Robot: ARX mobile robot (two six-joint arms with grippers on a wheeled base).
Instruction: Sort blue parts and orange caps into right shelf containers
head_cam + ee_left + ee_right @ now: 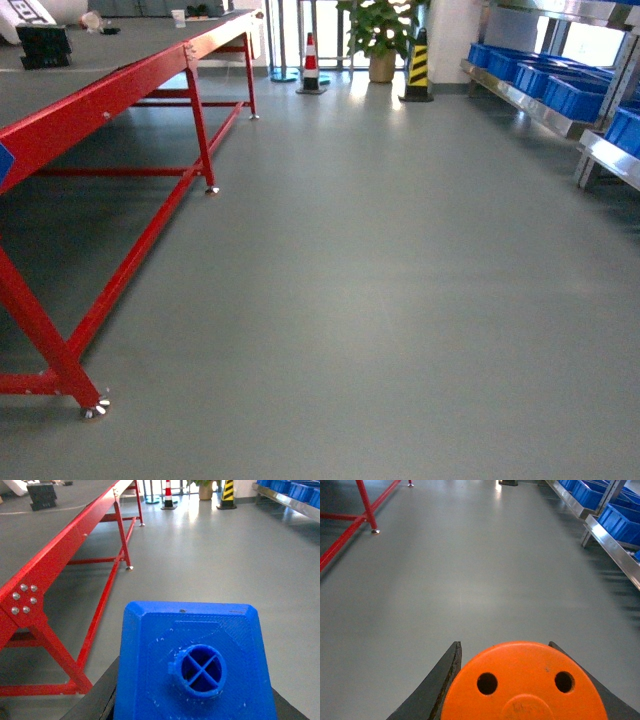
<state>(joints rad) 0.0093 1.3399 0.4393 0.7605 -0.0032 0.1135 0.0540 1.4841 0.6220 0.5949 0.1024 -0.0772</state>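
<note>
Carrying both pieces across open floor toward the right shelf [545,108] was judged to be the step in hand. The left claw [195,700] was seen closed around a blue part [195,665], its dark jaws flanking the block at the lower corners of the left wrist view, the round knob on its top face turned toward the camera. The right claw [520,690] was likewise clamped on an orange cap [525,685], a dark jaw showing at each side and two small holes visible in the flat top. Neither claw could be found in the head view. The containers [570,92] were set in a row on the steel rack at far right, well apart from the robot, with the red-framed bench [120,85] on the left. It was judged that both grips should be kept firm while the base was driven and turned rightward, and that each piece should be lowered over its own crate before release, so that nothing would be dropped on the grey floor [360,300].
</note>
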